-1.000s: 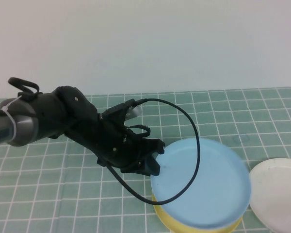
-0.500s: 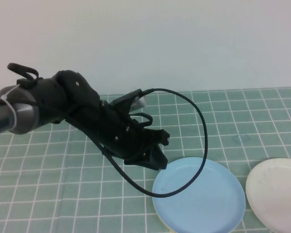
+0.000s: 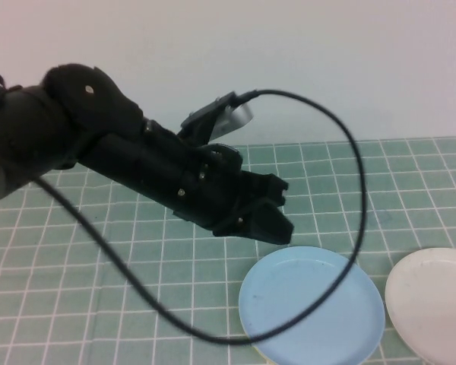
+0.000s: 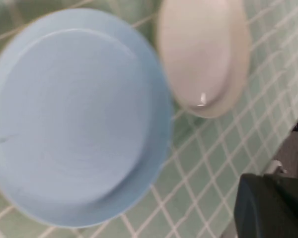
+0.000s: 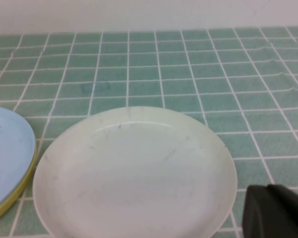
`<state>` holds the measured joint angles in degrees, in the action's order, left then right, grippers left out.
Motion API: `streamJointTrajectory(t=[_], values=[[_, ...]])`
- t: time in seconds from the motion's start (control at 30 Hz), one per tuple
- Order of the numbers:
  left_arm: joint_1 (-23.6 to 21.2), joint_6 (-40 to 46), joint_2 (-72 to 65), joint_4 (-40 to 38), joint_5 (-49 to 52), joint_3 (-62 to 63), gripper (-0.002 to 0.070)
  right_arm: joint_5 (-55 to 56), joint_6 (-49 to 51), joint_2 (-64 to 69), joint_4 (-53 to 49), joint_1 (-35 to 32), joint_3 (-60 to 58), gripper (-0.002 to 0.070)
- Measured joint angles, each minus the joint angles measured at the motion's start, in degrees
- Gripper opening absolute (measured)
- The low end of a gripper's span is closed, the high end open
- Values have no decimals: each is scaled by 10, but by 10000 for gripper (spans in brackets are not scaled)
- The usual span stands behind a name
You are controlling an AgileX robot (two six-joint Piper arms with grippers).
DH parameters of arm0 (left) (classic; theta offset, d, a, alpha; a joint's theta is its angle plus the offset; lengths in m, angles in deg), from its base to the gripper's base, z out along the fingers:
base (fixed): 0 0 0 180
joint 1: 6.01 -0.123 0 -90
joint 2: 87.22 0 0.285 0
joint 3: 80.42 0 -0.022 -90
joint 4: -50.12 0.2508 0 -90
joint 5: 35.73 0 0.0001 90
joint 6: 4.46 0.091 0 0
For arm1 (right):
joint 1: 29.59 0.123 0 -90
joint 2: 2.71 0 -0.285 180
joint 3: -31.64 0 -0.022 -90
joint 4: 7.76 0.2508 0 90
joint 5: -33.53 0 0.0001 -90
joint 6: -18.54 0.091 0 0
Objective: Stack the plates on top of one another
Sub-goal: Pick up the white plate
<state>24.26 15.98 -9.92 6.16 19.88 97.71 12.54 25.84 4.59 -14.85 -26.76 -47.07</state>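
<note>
The light blue plate (image 3: 311,304) lies flat on the yellow plate, whose rim (image 5: 17,198) shows only as a thin edge under it in the right wrist view. The white plate (image 3: 433,304) lies on the mat just right of them, close but apart. My left gripper (image 3: 281,213) hovers open and empty above the blue plate's far left rim. In the left wrist view the blue plate (image 4: 74,114) and white plate (image 4: 203,54) lie below it. My right gripper is outside the high view. Only one dark finger (image 5: 275,210) shows, beside the white plate (image 5: 134,173).
A green mat with a white grid (image 3: 99,289) covers the table, and a plain white wall stands behind. A black cable (image 3: 357,175) loops from the left arm over the blue plate.
My left gripper has let go of the blue plate, which has dropped flat onto the yellow plate. The left arm has risen and moved slightly to the right.
</note>
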Motion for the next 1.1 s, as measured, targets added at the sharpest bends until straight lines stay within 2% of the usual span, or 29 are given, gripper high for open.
streamJointTrajectory(t=[0.27,0.4,0.5,0.6,0.77,0.9,1.1], values=[[77,-4,127,-13,8,0,0,0,0,0,-1,0,0,-2],[84,-2,174,-87,27,0,0,0,0,0,-2,0,0,-2],[84,26,191,-108,-53,0,0,0,0,0,-2,0,0,-2],[83,75,198,-62,-151,0,0,0,0,0,-2,0,0,-2],[83,79,198,47,-231,0,0,0,0,0,-2,0,0,-2],[56,70,206,126,-228,-1,-1,0,0,0,-2,0,0,-2],[-9,70,262,137,-209,-44,-1,0,0,0,-2,0,0,-2]])
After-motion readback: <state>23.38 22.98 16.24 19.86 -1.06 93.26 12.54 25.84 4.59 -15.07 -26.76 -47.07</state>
